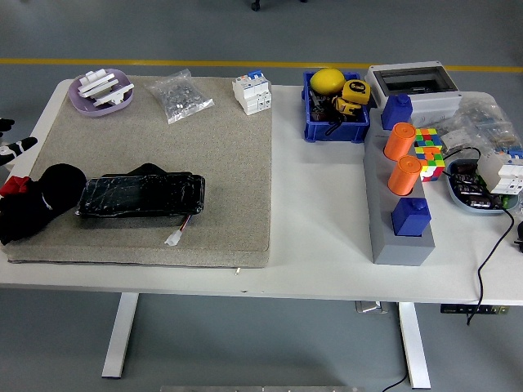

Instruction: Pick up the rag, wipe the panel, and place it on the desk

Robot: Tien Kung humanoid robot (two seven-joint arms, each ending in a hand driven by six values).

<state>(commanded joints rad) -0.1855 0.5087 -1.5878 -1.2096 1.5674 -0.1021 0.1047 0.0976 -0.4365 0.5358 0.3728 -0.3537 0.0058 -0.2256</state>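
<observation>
The panel [140,196] is a flat black slab wrapped in clear film, lying on the beige mat [212,163] with a small white connector [173,238] on a wire at its front. A bunched black rag [39,204] sits at the mat's left edge, touching the panel's left end. A red patch [12,186] shows on the rag's left side. Black and white parts of my left hand [15,149] poke in at the left edge just above the rag. How the hand meets the rag is hidden. My right arm is out of view.
At the mat's back are a purple dish [100,91], a bag of small parts [180,95] and a white breaker [252,92]. To the right stand a blue bin [335,122], a grey block [400,237] with orange and blue pieces, a colour cube [428,151] and a wired tray [482,184].
</observation>
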